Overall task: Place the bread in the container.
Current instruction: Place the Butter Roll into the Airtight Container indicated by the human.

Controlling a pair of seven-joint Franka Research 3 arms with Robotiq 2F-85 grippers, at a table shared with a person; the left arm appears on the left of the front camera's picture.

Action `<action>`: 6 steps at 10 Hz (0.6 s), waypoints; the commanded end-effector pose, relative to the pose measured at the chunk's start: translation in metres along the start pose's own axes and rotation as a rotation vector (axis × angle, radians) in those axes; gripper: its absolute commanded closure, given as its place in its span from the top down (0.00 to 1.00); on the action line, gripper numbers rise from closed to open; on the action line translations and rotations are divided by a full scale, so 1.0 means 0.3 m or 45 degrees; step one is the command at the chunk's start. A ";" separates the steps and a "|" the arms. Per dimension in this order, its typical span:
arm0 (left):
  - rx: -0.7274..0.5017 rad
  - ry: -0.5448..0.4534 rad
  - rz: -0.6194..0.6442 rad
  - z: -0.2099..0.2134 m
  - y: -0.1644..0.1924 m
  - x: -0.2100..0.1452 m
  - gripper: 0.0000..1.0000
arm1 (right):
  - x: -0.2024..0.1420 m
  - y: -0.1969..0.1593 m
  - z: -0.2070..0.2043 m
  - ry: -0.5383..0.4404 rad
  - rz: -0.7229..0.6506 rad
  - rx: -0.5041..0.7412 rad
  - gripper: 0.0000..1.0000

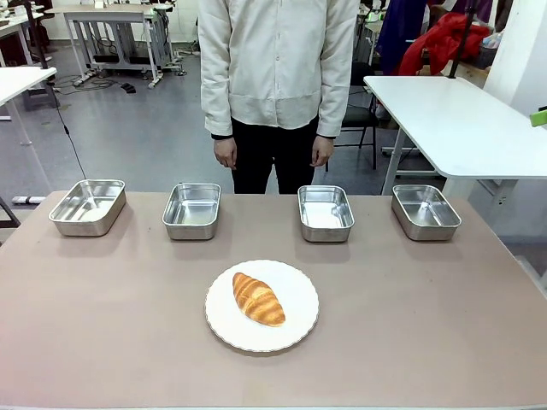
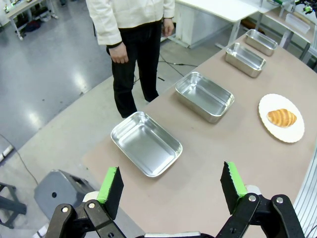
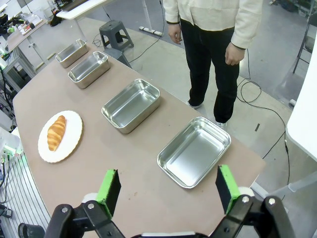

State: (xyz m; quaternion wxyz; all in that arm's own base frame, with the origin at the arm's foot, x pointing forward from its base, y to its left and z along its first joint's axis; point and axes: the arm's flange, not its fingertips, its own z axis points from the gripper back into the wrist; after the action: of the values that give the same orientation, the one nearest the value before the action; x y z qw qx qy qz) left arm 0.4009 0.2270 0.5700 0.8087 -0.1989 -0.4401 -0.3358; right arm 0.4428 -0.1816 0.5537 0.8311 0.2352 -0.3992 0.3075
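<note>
The bread lies on a round white plate on the near middle part of the bench. It lies at a slant, with one pointed end toward the far left and the other toward the near right. It is in none of the steel containers.

Four containers stand in a row behind the plate, on the far part of the bench: the far-left container, the second container, the third container and the far-right container. All four are empty and well apart from each other. The plate is in front of the gap between the second and the third one.

The left hand is high above the left end of the bench, its green fingers wide apart with nothing between them. Below it is the far-left container, and the bread is far off. The right hand is also wide open and empty, above the right end, over the far-right container; the bread is well away from it.

A person stands at the far side of the bench, arms hanging down, touching nothing.
</note>
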 end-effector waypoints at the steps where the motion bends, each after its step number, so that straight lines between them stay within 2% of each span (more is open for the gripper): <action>1: -0.008 -0.014 -0.012 0.010 -0.001 0.000 1.00 | 0.001 0.001 0.000 -0.009 0.002 0.007 1.00; 6: -0.008 -0.014 -0.012 0.010 -0.001 0.000 1.00 | 0.001 0.001 0.000 -0.009 0.002 0.007 1.00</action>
State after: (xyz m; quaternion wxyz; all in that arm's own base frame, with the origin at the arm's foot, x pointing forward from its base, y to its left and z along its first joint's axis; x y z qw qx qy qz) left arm 0.4009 0.2270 0.5700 0.8087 -0.1988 -0.4401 -0.3358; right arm 0.4428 -0.1816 0.5537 0.8311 0.2352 -0.3992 0.3075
